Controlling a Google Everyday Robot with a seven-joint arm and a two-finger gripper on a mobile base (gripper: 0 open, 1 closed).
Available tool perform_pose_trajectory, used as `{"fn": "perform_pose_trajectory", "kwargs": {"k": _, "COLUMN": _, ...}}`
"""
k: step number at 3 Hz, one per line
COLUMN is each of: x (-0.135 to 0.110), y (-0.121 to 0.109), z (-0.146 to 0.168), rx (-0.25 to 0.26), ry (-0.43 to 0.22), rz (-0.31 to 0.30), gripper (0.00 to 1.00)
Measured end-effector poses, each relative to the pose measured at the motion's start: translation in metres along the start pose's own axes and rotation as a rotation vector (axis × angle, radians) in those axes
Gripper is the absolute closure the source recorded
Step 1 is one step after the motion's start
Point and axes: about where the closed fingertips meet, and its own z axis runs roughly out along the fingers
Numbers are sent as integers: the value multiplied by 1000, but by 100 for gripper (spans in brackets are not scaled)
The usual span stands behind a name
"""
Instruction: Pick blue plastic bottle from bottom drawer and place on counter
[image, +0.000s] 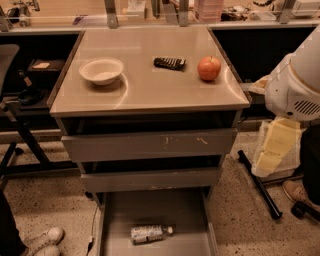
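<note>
Bottle (149, 233) lies on its side on the floor of the open bottom drawer (114, 220), near the middle, its white cap pointing right. It touches neither side wall.

At far left a white shoe (43, 238) rests on the speckled floor, beside the drawer's left wall. Above it, the counter (150, 97) caps the grey cabinet. On its left part sits a white bowl (101, 71). Right of the bowl, past the middle, lies a dark remote (169, 63), and near that, toward the right edge, stands a red apple (209, 68) – all three apart from one another. Under the counter, two upper drawers show scratched grey fronts (150, 145).

At far right the robot's white arm (295, 85) hangs beside the cabinet. Below it is the cream-coloured gripper (272, 147), level with the upper drawers and well apart from the bottle – it holds nothing that can be seen, and I cannot tell whether it is released or clenched.
</note>
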Motion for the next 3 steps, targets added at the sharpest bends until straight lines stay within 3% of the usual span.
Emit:
{"fn": "perform_pose_trajectory", "kwargs": {"k": 2, "x": -1, "y": 13, "z": 15, "rx": -36, "ry": -18, "rz": 13, "gripper": 0}}
{"fn": "perform_pose_trajectory", "kwargs": {"k": 3, "x": -18, "y": 53, "z": 74, "rx": -142, "ry": -94, "rz": 36, "gripper": 0}}
